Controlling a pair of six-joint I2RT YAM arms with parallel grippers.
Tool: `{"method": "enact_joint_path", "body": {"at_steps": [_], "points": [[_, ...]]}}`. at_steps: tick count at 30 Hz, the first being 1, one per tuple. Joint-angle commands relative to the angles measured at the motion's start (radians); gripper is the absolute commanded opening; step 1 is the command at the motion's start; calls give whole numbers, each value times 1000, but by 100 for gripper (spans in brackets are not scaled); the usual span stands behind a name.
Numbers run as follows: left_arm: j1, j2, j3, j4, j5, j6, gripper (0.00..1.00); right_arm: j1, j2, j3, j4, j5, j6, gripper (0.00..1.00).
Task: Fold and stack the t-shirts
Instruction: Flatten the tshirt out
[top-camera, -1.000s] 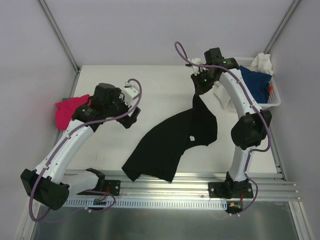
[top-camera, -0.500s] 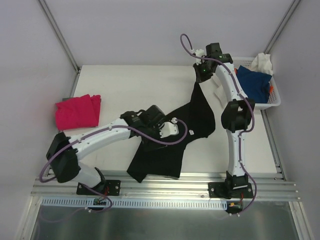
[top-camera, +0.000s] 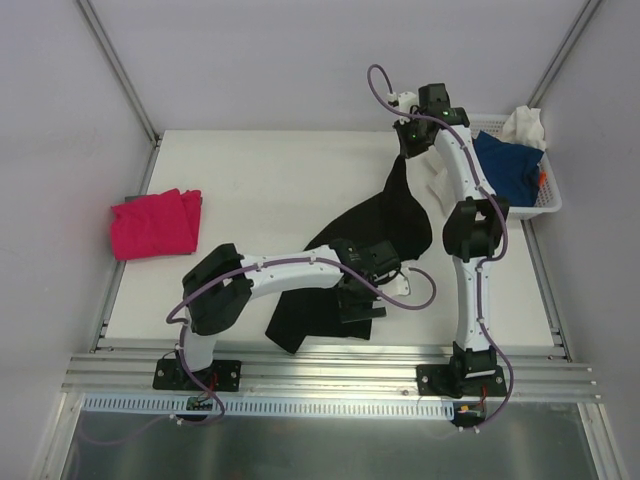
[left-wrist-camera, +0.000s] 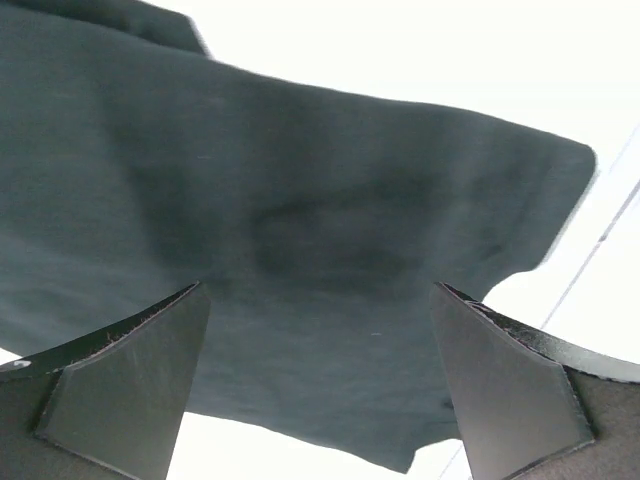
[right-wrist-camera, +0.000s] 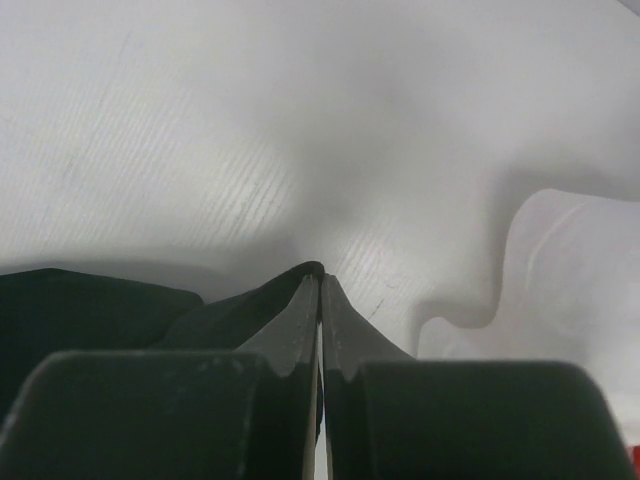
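The large black t-shirt (top-camera: 385, 220) lies spread across the table's middle, its far end lifted. My right gripper (top-camera: 408, 152) is shut on that raised end; the black cloth (right-wrist-camera: 240, 310) shows pinched between the closed fingertips in the right wrist view. My left gripper (top-camera: 360, 300) is open, just above the shirt's near part; the dark cloth (left-wrist-camera: 300, 230) fills the view between the spread fingers (left-wrist-camera: 120, 380). A magenta-pink t-shirt (top-camera: 155, 222) lies folded at the table's left. A blue t-shirt (top-camera: 510, 165) and a white one (top-camera: 525, 125) sit in the basket, with a bit of orange (top-camera: 541, 177) beside them.
The white lattice basket (top-camera: 550, 200) stands at the far right edge of the table. A white cloth piece (top-camera: 440, 185) lies beside the right arm. Metal rails run along the table's near edge (top-camera: 330, 365).
My left arm has swung from the pink shirt at the left across to the near part of the black shirt. My right gripper has pulled the shirt's far end slightly down and back.
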Motion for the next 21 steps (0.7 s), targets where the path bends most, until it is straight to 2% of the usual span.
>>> {"method": "enact_joint_path", "body": {"at_steps": [1, 8, 16, 19, 21], "points": [[-20, 24, 38, -41, -1, -75, 93, -25, -90, 15, 37, 36, -23, 0], [-89, 130, 127, -58, 46, -98, 92, -36, -51, 47, 31, 59, -12, 1], [-115, 167, 126, -58, 145, -178, 87, -36, -47, 46, 40, 65, -15, 1], [-109, 175, 112, -55, 151, -176, 80, -34, -47, 44, 31, 71, -15, 1], [-98, 180, 106, -51, 160, -179, 68, -34, -51, 41, 31, 74, -17, 1]]}}
